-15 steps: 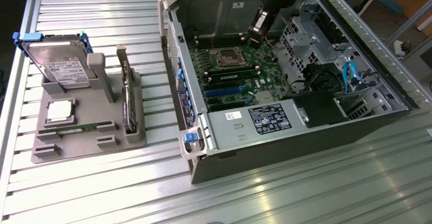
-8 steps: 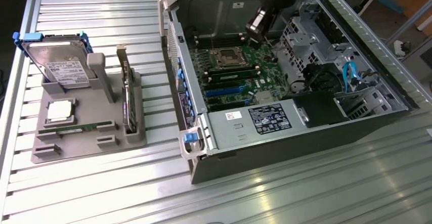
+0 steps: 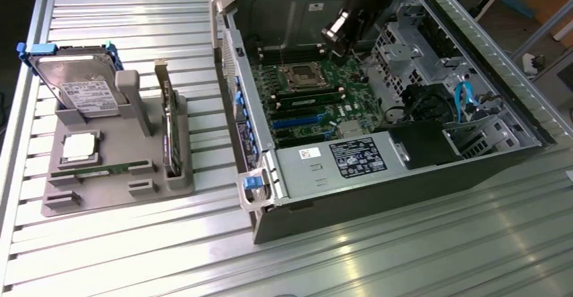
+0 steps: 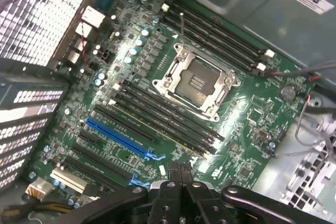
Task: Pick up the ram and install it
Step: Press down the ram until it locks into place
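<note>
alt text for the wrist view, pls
Shut gripper hovers above a green motherboard inside an open PC case, holding nothing visible. An empty CPU socket sits mid-board with black RAM slots on either side, and a blue expansion slot lies nearer the gripper.

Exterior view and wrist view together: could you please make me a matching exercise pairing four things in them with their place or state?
Things:
1. hard drive
2. ram
3. CPU socket
4. hand

Places or states:
A. shut, above the motherboard
B. standing upright in the grey holder
C. on its long edge between the holder's slotted posts
D. empty, between the memory slots

Pairs: 1-B, 2-C, 3-D, 4-A
</note>
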